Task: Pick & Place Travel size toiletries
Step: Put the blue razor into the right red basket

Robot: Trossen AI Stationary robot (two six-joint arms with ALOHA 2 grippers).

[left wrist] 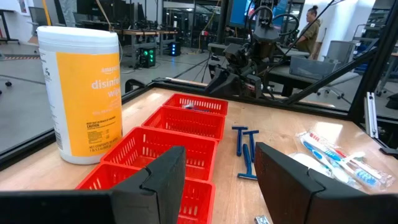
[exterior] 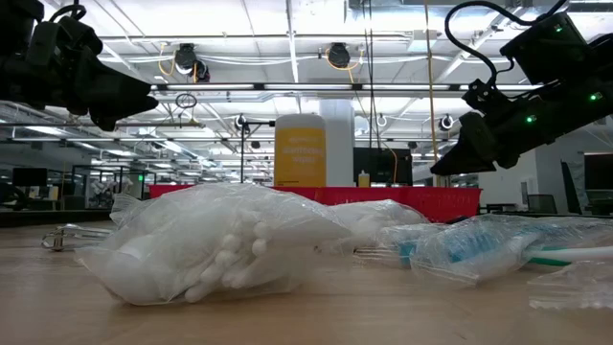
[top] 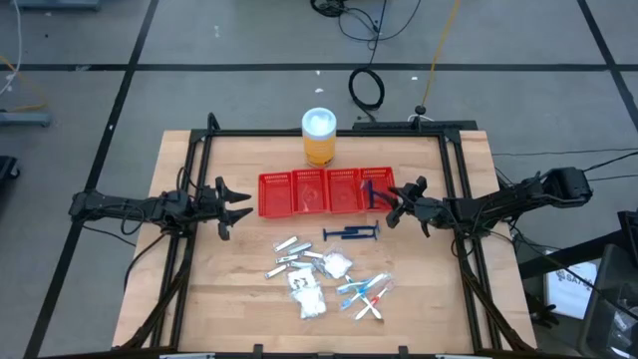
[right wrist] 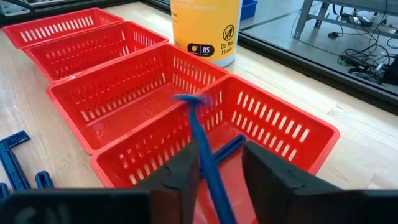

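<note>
A wooden desk (top: pixel 219 269) seen from above; a red four-part tray (top: pixel 327 192) lies across its middle, with an orange jar (top: pixel 319 137) just behind it. The toiletries sit in front of the tray: three dark blue razors (top: pixel 351 233) side by side, silvery tubes (top: pixel 290 256), white crinkly packets (top: pixel 312 294) and wrapped toothbrushes (top: pixel 365 291) in a loose heap. These look light; the razors stiff, best taken across the thin handle; the packets soft and slippery, likely to slide unless pinched at a bunched edge.

The right gripper (right wrist: pixel 214 163) hovers over the tray's end compartment nearest its arm; its fingers are slightly parted around the handle of a blue razor (right wrist: pixel 204 144) that leans tilted into that compartment; whether they grip or merely flank it I cannot tell. The left gripper (left wrist: pixel 217 180) waits at the tray's opposite end, fingers half open, holding nothing.
</note>
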